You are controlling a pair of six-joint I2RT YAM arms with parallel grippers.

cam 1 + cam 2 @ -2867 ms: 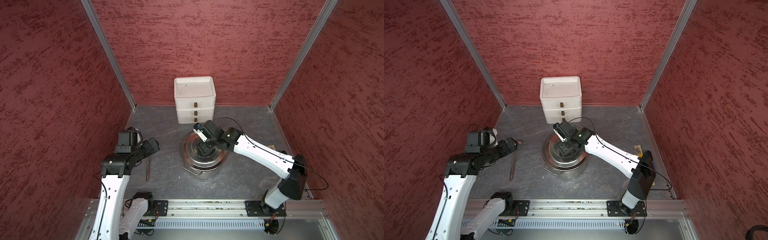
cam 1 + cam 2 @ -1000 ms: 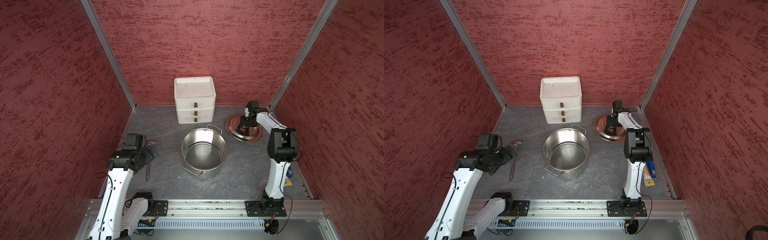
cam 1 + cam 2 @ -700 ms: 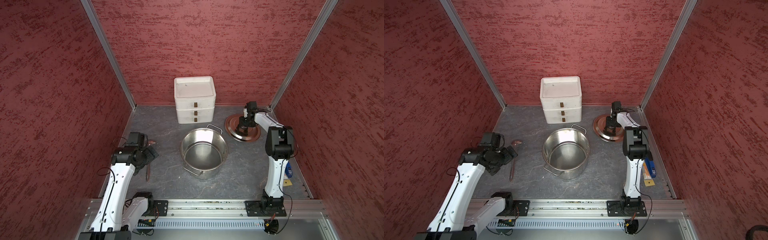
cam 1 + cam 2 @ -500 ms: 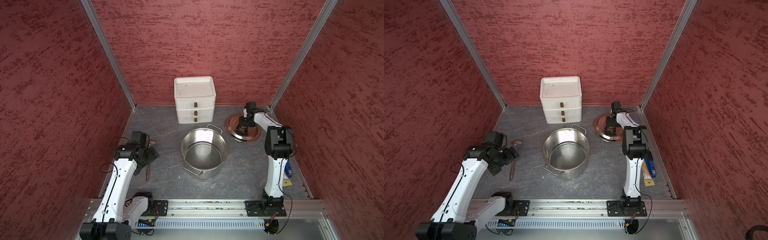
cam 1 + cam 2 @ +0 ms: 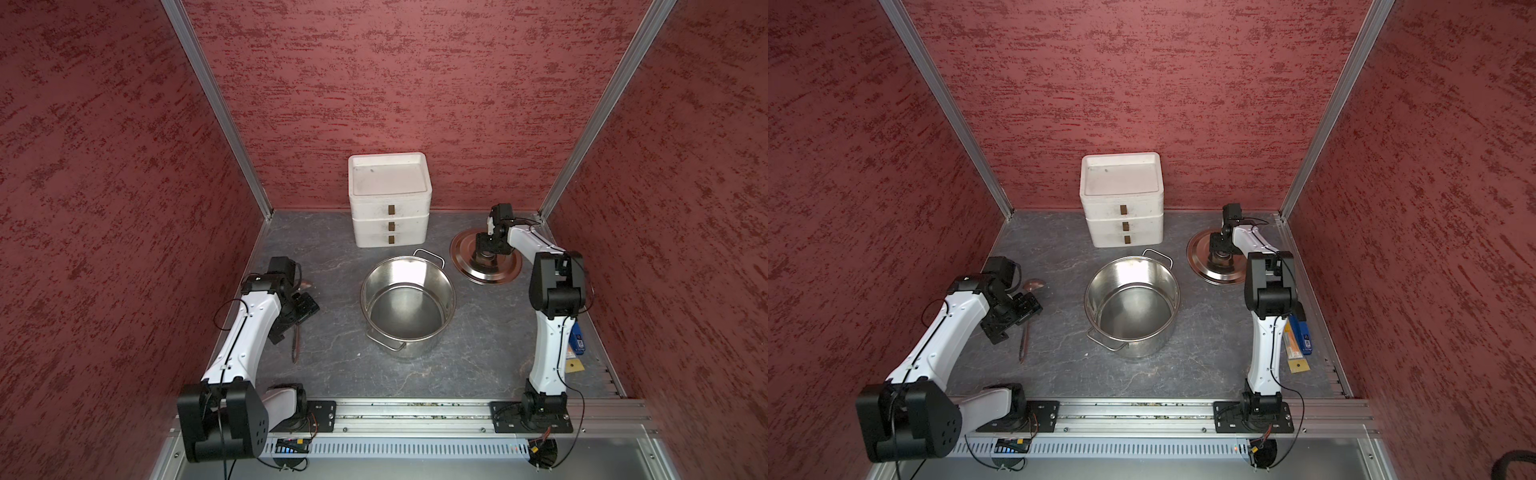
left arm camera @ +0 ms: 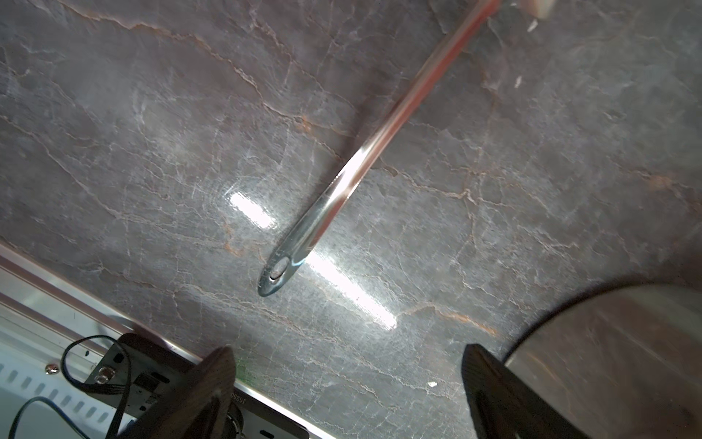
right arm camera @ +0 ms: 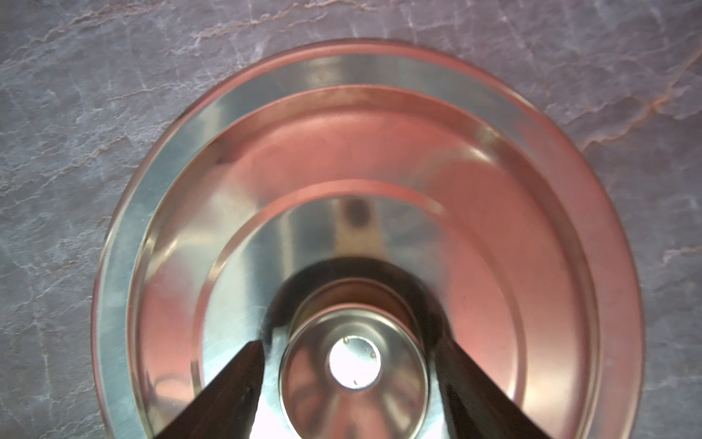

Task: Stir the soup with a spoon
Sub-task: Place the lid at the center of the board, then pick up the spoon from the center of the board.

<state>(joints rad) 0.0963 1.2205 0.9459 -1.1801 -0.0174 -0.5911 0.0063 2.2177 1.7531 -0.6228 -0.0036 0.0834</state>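
Observation:
The spoon lies flat on the dark table left of the pot, bowl toward the back. Its handle ends in a hole. My left gripper hovers over the middle of the spoon, open and empty. The steel pot stands uncovered at the centre. Soup is not in view: the inside shows only shiny metal. My right gripper is open astride the knob of the lid, which rests on the table.
A white three-drawer box stands behind the pot at the back wall. Blue and orange items lie along the right edge by the right arm. Red walls close in three sides, and a metal rail runs along the front.
The lid, earlier on the pot under the right gripper, now lies at the back right. My left arm has lowered its gripper over the spoon.

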